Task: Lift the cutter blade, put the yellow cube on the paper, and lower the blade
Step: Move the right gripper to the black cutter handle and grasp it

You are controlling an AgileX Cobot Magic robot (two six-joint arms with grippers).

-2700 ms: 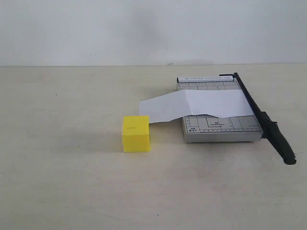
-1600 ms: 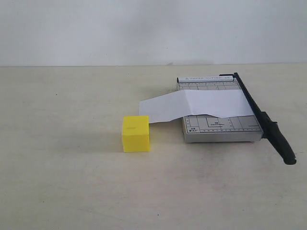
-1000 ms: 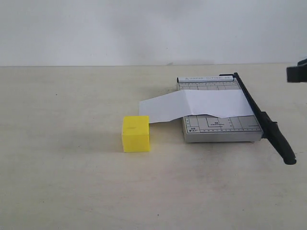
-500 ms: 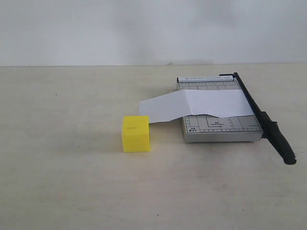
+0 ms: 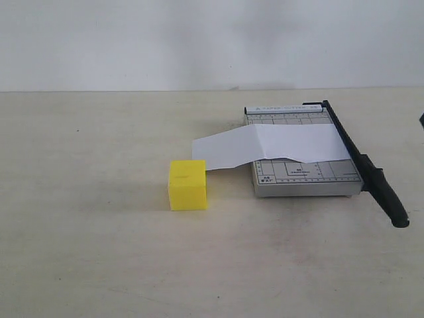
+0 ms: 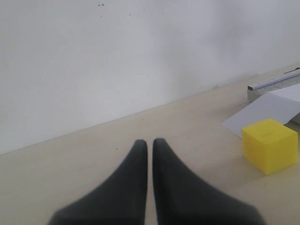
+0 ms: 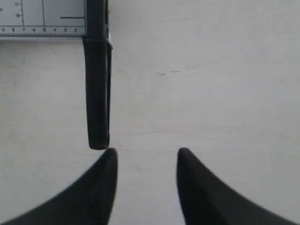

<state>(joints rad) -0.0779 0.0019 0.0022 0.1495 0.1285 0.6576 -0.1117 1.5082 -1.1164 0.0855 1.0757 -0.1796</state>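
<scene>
Returning right gripper (image 7: 147, 152) hovers spread just beyond the cutter blade (image 7: 97, 93).

Cube (image 5: 187, 184) L of board (image 5: 311, 175), paper (image 5: 285, 144) on board, blade (image 5: 362, 162) along R edge.

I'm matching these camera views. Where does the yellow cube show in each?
Exterior view: yellow cube left of the cutter board, near the paper.
Left wrist view: cube beside the paper, board beyond.
Right wrist view: not in it.
Shared landmark: the cutter board.
</scene>
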